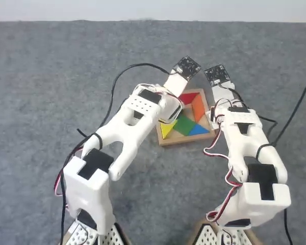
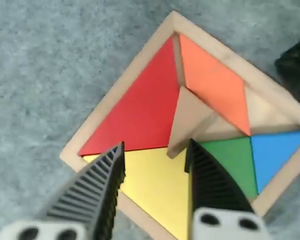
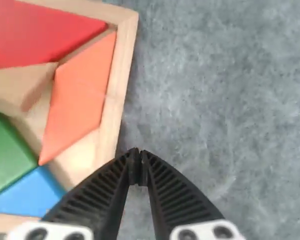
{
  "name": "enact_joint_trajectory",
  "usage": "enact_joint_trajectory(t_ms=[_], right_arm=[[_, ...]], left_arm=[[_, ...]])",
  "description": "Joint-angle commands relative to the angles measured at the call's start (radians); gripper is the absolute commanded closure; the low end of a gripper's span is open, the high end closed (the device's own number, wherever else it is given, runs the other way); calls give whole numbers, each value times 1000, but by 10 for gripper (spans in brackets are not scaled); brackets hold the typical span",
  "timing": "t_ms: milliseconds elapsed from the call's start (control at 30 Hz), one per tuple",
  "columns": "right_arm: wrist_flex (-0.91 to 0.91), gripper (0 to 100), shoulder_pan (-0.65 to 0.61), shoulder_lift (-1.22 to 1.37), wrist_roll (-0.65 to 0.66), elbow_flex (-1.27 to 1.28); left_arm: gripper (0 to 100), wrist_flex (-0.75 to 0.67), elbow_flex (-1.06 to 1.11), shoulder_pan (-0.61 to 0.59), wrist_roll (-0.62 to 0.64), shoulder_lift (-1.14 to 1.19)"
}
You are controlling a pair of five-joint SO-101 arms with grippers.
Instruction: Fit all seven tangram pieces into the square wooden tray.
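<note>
Left gripper (image 2: 155, 146) agape over tray (image 2: 115, 95) — wooden triangle (image 2: 187, 117) seemingly tilted.

Six tangram pieces (image 2: 140, 110), one tray (image 2: 125, 82) — two arms (image 1: 127, 127)

I am recording the tray (image 2: 115, 96) as pale wood, its rim showing a bare, matt grain. The red piece (image 2: 140, 110) and yellow piece (image 2: 150, 185) are looking smooth and painted, with a slight sheen. My fingers (image 2: 97, 195) are presenting as black ribbed plastic, matt. My arm shells (image 1: 127, 127) are showing smooth white plastic. The table cover (image 1: 51, 76) is reading as grey cloth, rough and felt-like.
</note>
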Motion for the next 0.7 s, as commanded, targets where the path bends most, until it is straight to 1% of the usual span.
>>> enact_joint_trajectory(t_ms=[0, 333, 467, 533, 600, 667], right_arm=[[10, 991, 5, -1, -8, -49], [10, 991, 5, -1, -6, -49], [10, 991, 5, -1, -6, -49], [10, 991, 5, -1, -6, -49], [10, 991, 5, -1, -6, -49], [10, 991, 5, -1, -6, -49]], left_arm=[[836, 8, -70, -49, -8, -17], [836, 2, -96, -86, -5, -14], [835, -69, -97, -92, 34, -6], [835, -86, -99, -89, 32, 20], [835, -58, -134, -75, 32, 66], [836, 26, -199, -51, 31, 112]])
